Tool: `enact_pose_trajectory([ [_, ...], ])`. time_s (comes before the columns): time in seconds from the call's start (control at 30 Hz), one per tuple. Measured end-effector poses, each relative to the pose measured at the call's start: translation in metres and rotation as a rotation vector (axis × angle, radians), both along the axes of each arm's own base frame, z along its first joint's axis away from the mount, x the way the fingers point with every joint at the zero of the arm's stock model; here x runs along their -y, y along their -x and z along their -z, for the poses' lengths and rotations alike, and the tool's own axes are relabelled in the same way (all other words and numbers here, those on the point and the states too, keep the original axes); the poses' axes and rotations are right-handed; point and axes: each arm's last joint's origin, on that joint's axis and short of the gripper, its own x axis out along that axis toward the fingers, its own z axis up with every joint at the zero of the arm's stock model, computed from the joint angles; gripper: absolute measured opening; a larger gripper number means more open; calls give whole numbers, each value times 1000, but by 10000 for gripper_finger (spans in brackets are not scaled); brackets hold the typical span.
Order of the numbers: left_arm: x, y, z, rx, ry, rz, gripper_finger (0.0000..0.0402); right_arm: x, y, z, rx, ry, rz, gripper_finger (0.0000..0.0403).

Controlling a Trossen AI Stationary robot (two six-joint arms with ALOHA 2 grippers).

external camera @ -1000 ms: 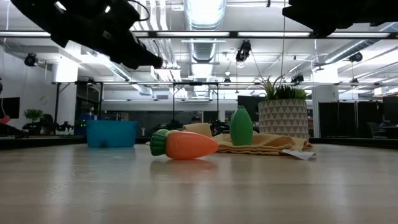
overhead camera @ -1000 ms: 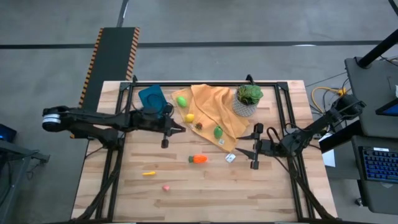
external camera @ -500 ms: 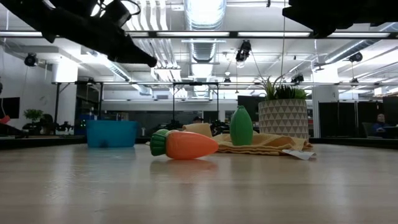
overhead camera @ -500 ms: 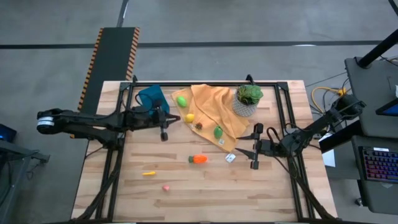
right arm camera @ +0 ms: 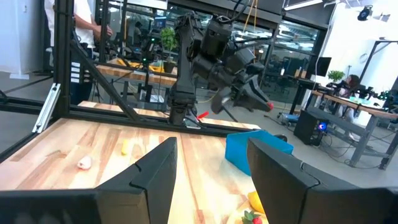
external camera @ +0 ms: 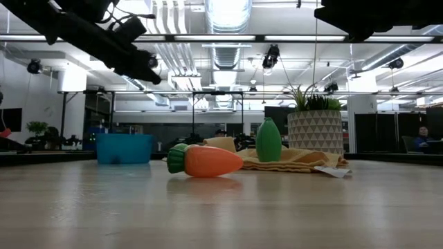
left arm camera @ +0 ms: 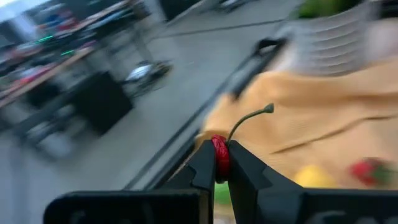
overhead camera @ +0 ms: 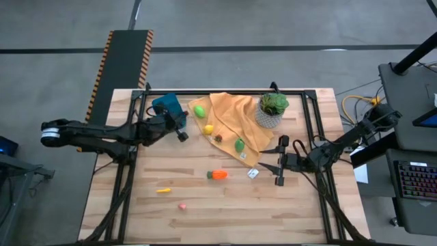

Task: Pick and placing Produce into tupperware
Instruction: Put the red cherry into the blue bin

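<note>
My left gripper (overhead camera: pixel 183 134) hovers above the table by the near right corner of the blue tupperware (overhead camera: pixel 166 106), shut on a small red fruit with a green stem (left arm camera: pixel 220 160). The orange-yellow cloth (overhead camera: pixel 232 123) carries a green piece (overhead camera: pixel 199 111), a yellow one (overhead camera: pixel 208 129), a small reddish one (overhead camera: pixel 218 138) and another green one (overhead camera: pixel 240 145). A toy carrot (overhead camera: pixel 218 175), a yellow piece (overhead camera: pixel 163 190) and a pink piece (overhead camera: pixel 182 206) lie on the bare wood. My right gripper (overhead camera: pixel 278 164) waits open at the table's right. My left gripper pinches the small red fruit (left arm camera: pixel 220 163) between its two fingertips. The curved green stem (left arm camera: pixel 249 118) sticks out past the fingers. The fruit is lifted clear of the table, as the right wrist view also shows (right arm camera: pixel 267 106).
A leafy plant in a pale pot (overhead camera: pixel 272 109) stands at the cloth's far right corner. A small white scrap (overhead camera: pixel 252 173) lies right of the carrot. Black frame rails (overhead camera: pixel 311 137) run along the table's sides. Bare wood stretches across the near half (overhead camera: pixel 225 212).
My left gripper has moved from over the cloth's left edge toward the table's left and far side, up toward the blue tupperware, turning as it went. It has stayed shut on the red fruit. The right arm has kept still.
</note>
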Motion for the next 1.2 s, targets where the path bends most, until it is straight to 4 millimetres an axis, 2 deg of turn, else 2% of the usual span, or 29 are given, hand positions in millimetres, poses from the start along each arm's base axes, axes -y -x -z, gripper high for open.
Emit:
enact_pose_trajectory([
  [0.17, -3, 5, 1, -7, -36, -183, 6, 0, 0, 0, 0, 0, 0, 187],
  [0.27, -4, 6, 2, -19, -46, -226, 6, 0, 0, 0, 0, 0, 0, 187],
  [0.8, -7, 12, 12, -116, -35, -276, 6, 0, 0, 0, 0, 0, 0, 187],
  [1.2, -25, 21, 24, -176, 130, -238, 6, 0, 0, 0, 0, 0, 0, 187],
])
